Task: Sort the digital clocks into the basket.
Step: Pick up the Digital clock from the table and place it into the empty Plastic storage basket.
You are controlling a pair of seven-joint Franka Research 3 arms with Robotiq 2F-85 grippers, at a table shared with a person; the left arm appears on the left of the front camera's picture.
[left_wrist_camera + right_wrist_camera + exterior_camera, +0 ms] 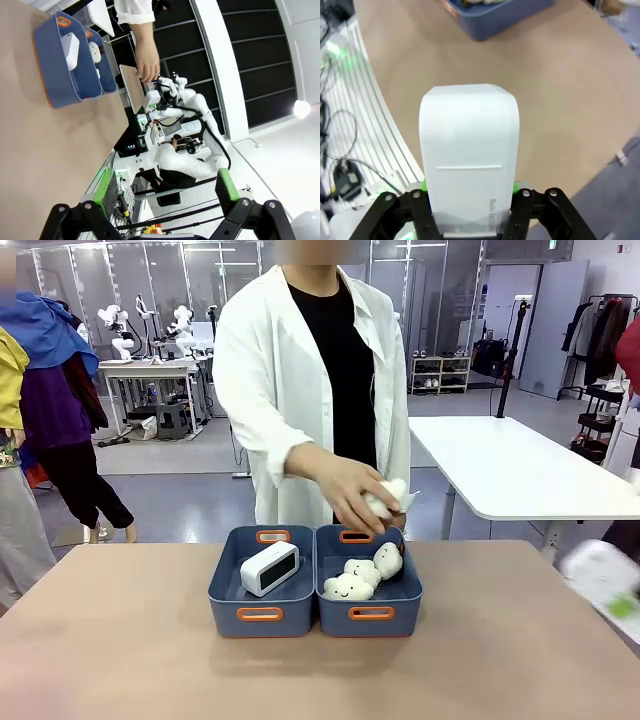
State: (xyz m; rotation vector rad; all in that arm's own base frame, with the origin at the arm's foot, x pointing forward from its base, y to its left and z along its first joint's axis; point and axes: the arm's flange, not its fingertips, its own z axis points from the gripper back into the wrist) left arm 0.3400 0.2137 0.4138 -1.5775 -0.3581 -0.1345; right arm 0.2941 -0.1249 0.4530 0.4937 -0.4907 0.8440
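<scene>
One digital clock (269, 568), white with a grey display, lies in the left blue basket (228, 592), and the left wrist view shows this clock (70, 50) too. My right gripper (470, 189) is shut on a second white digital clock (469, 145) above the table. In the front view this held clock (598, 575) is a blur at the right edge, by my right gripper (621, 606). My left gripper (166, 190) is open, holds nothing and stays far from the baskets (60, 85).
The right blue basket (400, 602) holds cream cloud plush toys (352, 580). The person's hand (345, 495) holds another plush toy (388, 498) just above it. A basket corner (495, 22) shows ahead of the held clock. Bare tabletop (120, 640) surrounds the baskets.
</scene>
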